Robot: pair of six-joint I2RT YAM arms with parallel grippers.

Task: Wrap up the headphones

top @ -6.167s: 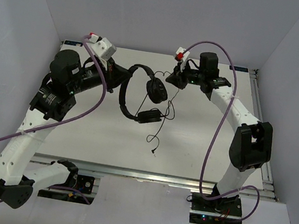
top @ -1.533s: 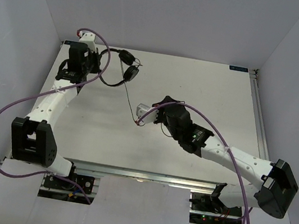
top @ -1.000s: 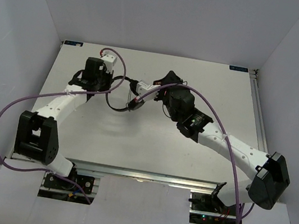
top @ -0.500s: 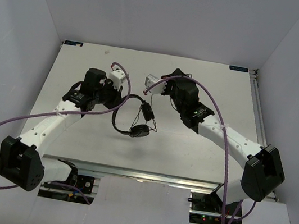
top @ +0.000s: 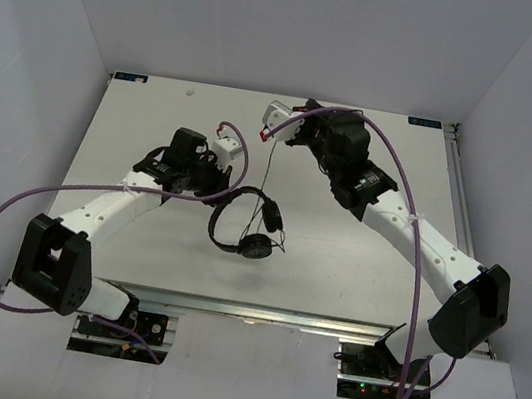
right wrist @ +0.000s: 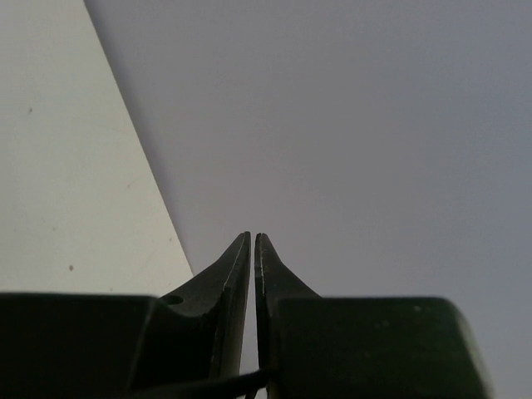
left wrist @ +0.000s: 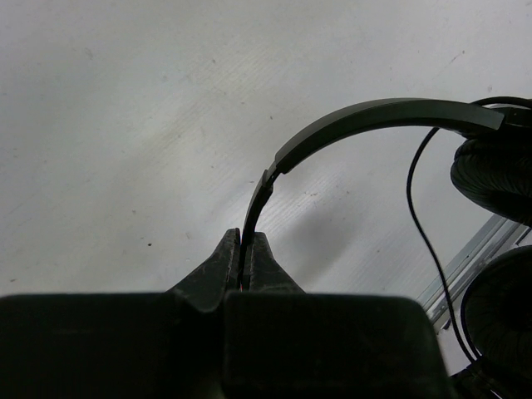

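Note:
The black headphones [top: 242,221] hang over the near middle of the table, ear cups [top: 256,247] low. My left gripper [top: 219,190] is shut on the thin headband [left wrist: 332,133]; in the left wrist view the band runs out from between the closed fingertips [left wrist: 247,249] toward the cups [left wrist: 499,166]. My right gripper [top: 275,132] is held up at the back and is shut on the thin black cord [top: 267,174], which runs taut down to the cups. In the right wrist view the cord [right wrist: 199,386] crosses the base of the closed fingers [right wrist: 237,266].
White table [top: 357,265] with grey walls on three sides. Thick purple arm cables [top: 413,233] loop beside both arms. A metal rail [top: 278,313] runs along the near edge, and another along the right side [top: 460,190].
Over the last half second the left gripper has carried the headphones slightly right and nearer. The right gripper has moved back and up, pulling the cord taut above the cups.

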